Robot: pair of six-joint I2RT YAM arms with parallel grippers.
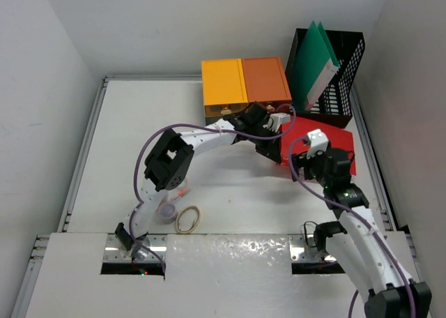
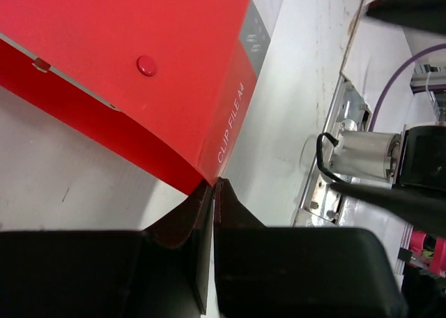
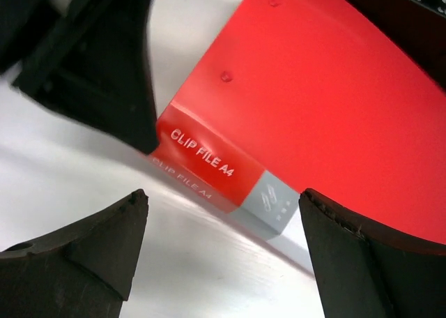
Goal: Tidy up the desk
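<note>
The white desk (image 1: 230,185) holds a red clip file (image 1: 327,140) at the right, labelled "CLIP FILE A4". My left gripper (image 1: 273,145) reaches across to the file's left corner. In the left wrist view the jaws (image 2: 212,187) are pressed together on that corner of the file (image 2: 139,60). My right gripper (image 1: 298,166) sits just in front of the file's near edge. In the right wrist view it (image 3: 223,220) is wide open and empty, well above the desk (image 3: 104,185), facing the file's spine (image 3: 209,157). The left gripper (image 3: 104,67) shows there as a dark shape at the file's corner.
A black mesh file holder (image 1: 341,60) with a green folder (image 1: 310,60) stands at the back right. A yellow box (image 1: 223,84) and an orange box (image 1: 265,79) stand at the back. A tape roll (image 1: 188,219) and a small clear cup (image 1: 167,210) lie near the left arm's base.
</note>
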